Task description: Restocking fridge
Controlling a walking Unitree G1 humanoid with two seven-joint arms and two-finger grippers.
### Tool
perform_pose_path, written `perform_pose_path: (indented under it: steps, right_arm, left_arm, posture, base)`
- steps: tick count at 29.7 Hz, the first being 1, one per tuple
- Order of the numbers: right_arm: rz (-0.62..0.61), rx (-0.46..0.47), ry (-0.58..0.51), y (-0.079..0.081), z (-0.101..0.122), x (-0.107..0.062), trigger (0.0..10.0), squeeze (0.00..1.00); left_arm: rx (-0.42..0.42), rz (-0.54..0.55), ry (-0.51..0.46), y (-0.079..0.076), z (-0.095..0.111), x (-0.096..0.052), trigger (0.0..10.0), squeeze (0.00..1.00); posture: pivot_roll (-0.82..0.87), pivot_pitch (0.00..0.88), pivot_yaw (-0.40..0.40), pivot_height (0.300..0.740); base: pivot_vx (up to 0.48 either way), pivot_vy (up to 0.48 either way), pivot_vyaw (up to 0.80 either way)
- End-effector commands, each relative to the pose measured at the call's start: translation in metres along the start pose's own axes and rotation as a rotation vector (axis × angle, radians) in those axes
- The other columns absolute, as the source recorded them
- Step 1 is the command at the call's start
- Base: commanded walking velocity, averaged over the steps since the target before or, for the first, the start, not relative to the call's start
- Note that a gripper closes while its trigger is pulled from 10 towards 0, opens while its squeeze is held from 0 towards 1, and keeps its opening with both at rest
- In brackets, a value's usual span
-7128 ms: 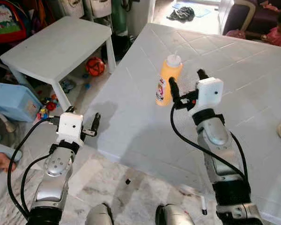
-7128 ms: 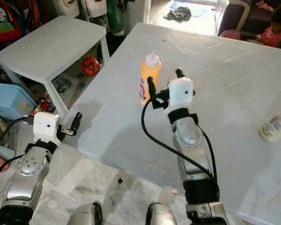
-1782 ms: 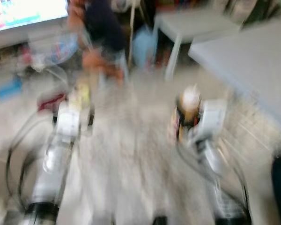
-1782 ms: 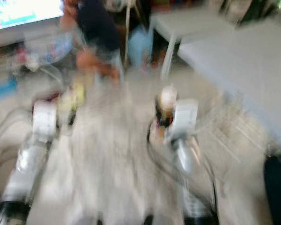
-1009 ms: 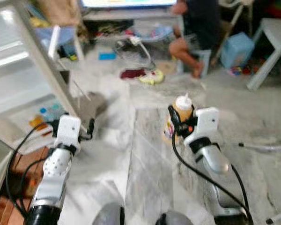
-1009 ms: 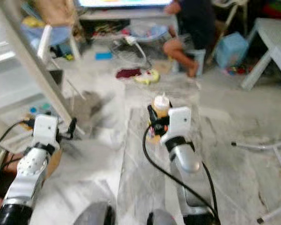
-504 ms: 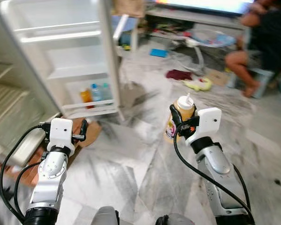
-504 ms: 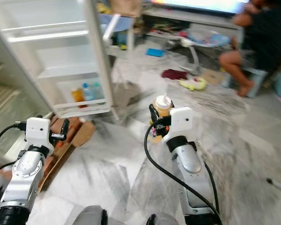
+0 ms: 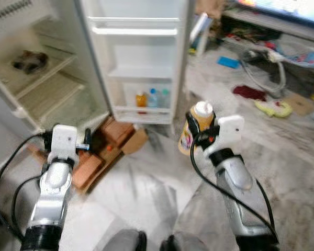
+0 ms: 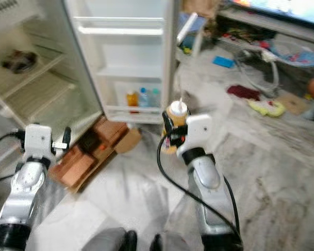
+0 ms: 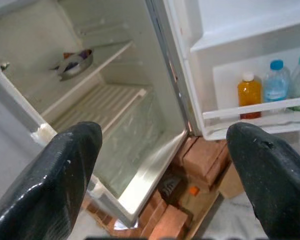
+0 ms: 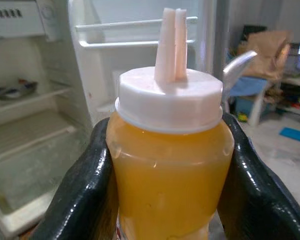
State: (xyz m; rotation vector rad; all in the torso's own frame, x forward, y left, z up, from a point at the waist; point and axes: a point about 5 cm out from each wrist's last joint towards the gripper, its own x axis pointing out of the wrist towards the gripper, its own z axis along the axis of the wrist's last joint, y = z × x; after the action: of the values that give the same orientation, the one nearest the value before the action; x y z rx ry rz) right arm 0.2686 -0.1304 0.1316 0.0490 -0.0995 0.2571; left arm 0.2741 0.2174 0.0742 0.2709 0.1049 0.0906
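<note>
1. The right gripper (image 12: pixel 167 165) clamps a yellow sauce bottle (image 12: pixel 169 172) (white nozzle cap), held upright before the open fridge (image 9: pixel 52 68).
2. The fridge door's bottom shelf (image 11: pixel 255 112) holds an orange bottle (image 11: pixel 249 95) and two water bottles (image 11: pixel 276 80).
3. The left gripper (image 11: pixel 165 165) is spread open, holding nothing.

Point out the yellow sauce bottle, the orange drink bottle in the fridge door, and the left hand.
yellow sauce bottle (image 12: pixel 167 165): right wrist view, its body.
orange drink bottle (image 11: pixel 249 95): left wrist view, its body.
left hand (image 11: pixel 162 165): left wrist view, midway between fingertips.
</note>
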Motion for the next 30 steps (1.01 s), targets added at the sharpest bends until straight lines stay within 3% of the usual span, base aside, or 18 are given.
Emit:
perform_pose_path:
  steps: [1,12,21,30]
  right_arm:
    - [-0.005,0.005,-0.033,-0.0004,0.0063,0.001,10.0,0.0]
    - [-0.026,-0.022,-0.043,-0.0029,0.0067,0.0004,10.0,0.0]
    - [-0.039,-0.045,-0.04,-0.0071,0.0058,0.0001,10.0,0.0]
    - [-0.015,-0.055,-0.043,-0.0033,0.0053,0.0003,10.0,0.0]
  left_arm:
    - [0.02,-0.001,-0.03,0.001,0.0053,0.0024,10.0,0.0]
    - [0.014,-0.028,-0.055,-0.0022,0.006,-0.0004,10.0,0.0]
    - [-0.006,-0.073,-0.104,-0.0025,0.0116,-0.0029,10.0,0.0]
    - [-0.015,-0.081,-0.115,-0.0032,0.0118,-0.0039,10.0,0.0]
  posture:
    - [-0.03,0.054,-0.015,0.74]
    - [-0.03,0.056,-0.018,0.74]
    - [-0.03,0.06,-0.026,0.74]
    - [-0.04,0.063,-0.029,0.74]
  base:
    - [0.0,0.48,0.0]
    - [0.0,0.475,0.0]
    - [0.0,0.0,0.0]
    - [0.333,0.0,0.0]
